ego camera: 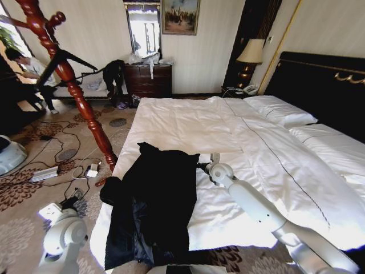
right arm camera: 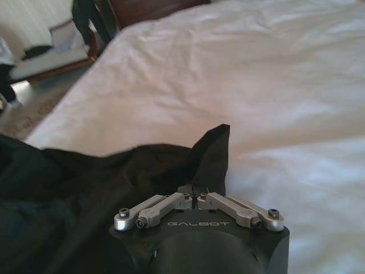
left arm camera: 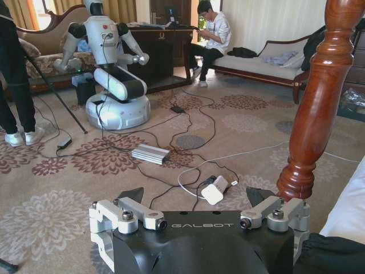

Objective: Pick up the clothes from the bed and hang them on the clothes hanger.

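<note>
The clothes (ego camera: 154, 205), a black coat with a dark lining, lie on the near left corner of the bed (ego camera: 188, 120) and hang partly over its edge. My right gripper (ego camera: 203, 167) is at the coat's right edge. In the right wrist view the right gripper (right arm camera: 195, 196) is shut on a raised fold of the clothes (right arm camera: 214, 148). My left gripper (left arm camera: 197, 197) hangs open and empty high over the carpet, by the clothes hanger (left arm camera: 316, 103). The red-brown clothes hanger (ego camera: 77, 94) stands left of the bed.
Cables, a power strip (left arm camera: 150, 154) and a white plug (left arm camera: 214, 190) lie on the carpet by the stand's foot. Another white robot (left arm camera: 108, 63) stands farther off. A dresser (ego camera: 148, 79) and a sofa line the far wall; a black tripod stands beside a person.
</note>
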You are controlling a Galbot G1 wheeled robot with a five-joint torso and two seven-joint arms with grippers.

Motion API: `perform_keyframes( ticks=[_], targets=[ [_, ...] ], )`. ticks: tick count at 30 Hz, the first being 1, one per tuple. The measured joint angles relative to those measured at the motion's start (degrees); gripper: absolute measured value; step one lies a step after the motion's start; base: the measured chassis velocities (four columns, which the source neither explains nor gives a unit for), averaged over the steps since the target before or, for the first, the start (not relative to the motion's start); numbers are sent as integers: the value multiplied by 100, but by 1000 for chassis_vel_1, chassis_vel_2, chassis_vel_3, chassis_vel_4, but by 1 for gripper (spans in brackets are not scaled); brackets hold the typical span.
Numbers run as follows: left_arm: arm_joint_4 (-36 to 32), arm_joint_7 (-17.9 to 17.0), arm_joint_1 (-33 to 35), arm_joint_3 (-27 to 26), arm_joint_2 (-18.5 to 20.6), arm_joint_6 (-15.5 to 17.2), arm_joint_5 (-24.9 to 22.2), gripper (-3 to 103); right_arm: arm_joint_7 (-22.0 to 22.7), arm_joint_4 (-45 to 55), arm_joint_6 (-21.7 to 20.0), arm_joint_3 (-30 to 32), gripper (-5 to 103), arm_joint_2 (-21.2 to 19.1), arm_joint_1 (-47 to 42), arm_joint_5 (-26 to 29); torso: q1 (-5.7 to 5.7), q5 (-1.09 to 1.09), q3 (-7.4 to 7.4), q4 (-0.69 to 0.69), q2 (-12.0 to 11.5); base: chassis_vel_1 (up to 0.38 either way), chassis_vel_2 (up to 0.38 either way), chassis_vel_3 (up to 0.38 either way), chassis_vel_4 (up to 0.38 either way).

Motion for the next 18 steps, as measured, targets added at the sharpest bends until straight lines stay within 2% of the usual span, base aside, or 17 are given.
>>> perform_keyframes(
  ticks=[2,3,4,5,6,7,8,11,14,15,18],
  targets=[
    [23,-13,-16,0,2,-5,-12,100,-310,29,244,44,0,-1,27,1,0,0,0,0,0,0,0,0,0],
    [23,-13,-16,0,2,-5,-12,100,-310,29,244,44,0,-1,27,1,0,0,0,0,0,0,0,0,0],
    [35,-18,-25,0,5,-7,-24,100,-771,63,583,64,0,-11,29,6,0,0,0,0,0,0,0,0,0],
    [35,-18,-25,0,5,-7,-24,100,-771,63,583,64,0,-11,29,6,0,0,0,0,0,0,0,0,0],
    [42,-21,-34,0,7,-8,-31,100,-1127,95,868,70,0,-17,28,17,0,0,0,0,0,0,0,0,0],
    [73,-33,-64,-2,12,-8,-67,100,-2273,321,1726,78,0,-2,-21,378,0,0,0,-1,0,0,0,0,0],
    [82,-36,-68,-4,12,-8,-77,100,-2523,392,1855,36,0,49,-26,454,0,-1,0,-1,0,0,0,0,0],
    [89,-40,-69,-18,9,-8,-87,100,-2545,346,1876,-144,0,160,-22,314,0,-1,0,0,0,0,0,0,0],
    [87,-47,-51,-58,3,-7,-113,100,-2302,106,1798,-472,0,380,-19,-148,0,0,0,0,0,0,0,0,0],
    [87,-47,-51,-58,3,-7,-113,100,-2302,106,1798,-472,0,380,-19,-148,0,0,0,0,0,0,0,0,0],
    [74,-53,-24,-96,5,-1,-145,100,-2195,-97,1785,-725,0,733,-51,-476,0,-1,0,-1,0,0,0,0,0]
  ],
)
